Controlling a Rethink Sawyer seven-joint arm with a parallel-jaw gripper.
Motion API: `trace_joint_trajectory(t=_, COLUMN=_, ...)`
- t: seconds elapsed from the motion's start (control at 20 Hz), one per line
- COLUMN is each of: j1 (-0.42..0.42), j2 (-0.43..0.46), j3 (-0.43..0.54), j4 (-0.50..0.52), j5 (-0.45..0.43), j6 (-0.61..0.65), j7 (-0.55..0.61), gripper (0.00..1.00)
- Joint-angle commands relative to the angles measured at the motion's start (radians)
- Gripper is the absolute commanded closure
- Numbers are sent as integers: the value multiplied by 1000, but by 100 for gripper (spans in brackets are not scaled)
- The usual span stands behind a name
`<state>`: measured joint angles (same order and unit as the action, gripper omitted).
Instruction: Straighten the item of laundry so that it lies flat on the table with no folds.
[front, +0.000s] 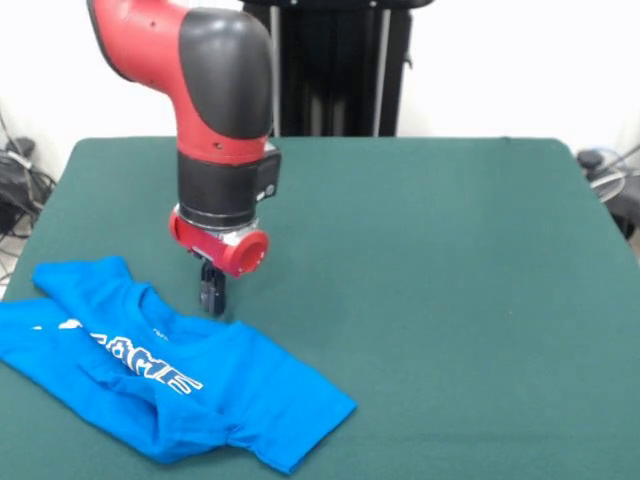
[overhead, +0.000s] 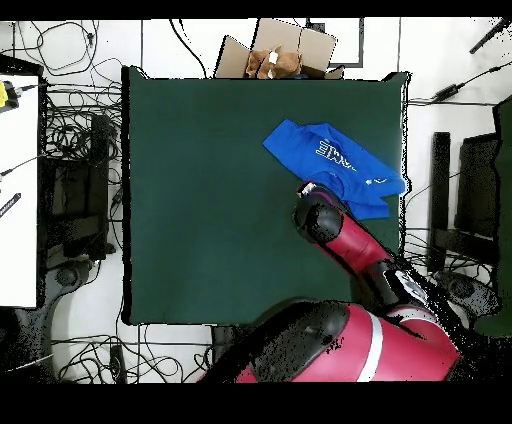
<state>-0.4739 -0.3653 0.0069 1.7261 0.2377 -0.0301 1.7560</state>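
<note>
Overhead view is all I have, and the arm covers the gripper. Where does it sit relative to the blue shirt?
Observer: In the front view the gripper points down just past the T-shirt, on the robot's side near the collar. It is over bare table, and no cloth shows in it.
Operator: Is the shirt lying flat near it?
Observer: No. A raised fold runs across the chest, just under the white lettering.
Operator: Is the gripper touching the table?
Observer: I cannot tell. It is low over the green top, but the front view does not show whether there is contact.
</note>
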Motion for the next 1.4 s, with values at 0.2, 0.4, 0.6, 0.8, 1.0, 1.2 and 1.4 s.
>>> trace_joint_trajectory(t=0.2, j1=111, j2=42, j3=131, j4=103, j5=172, j6=60, j7=339, gripper=100)
trace_joint_trajectory(t=0.4, j1=154, j2=56, j3=97, j4=83, j5=203, j6=67, j7=302, gripper=100)
trace_joint_trajectory(t=0.6, j1=223, j2=37, j3=-20, j4=73, j5=213, j6=143, j7=241, gripper=100)
trace_joint_trajectory(t=0.8, j1=231, j2=-1, j3=-109, j4=90, j5=148, j6=143, j7=155, gripper=100)
trace_joint_trajectory(t=1.0, j1=218, j2=1, j3=-154, j4=91, j5=115, j6=123, j7=135, gripper=100)
trace_joint_trajectory(t=1.2, j1=213, j2=-46, j3=-175, j4=79, j5=93, j6=191, j7=114, gripper=100)
trace_joint_trajectory(t=1.4, j1=221, j2=-109, j3=-245, j4=23, j5=56, j6=329, j7=59, gripper=100)
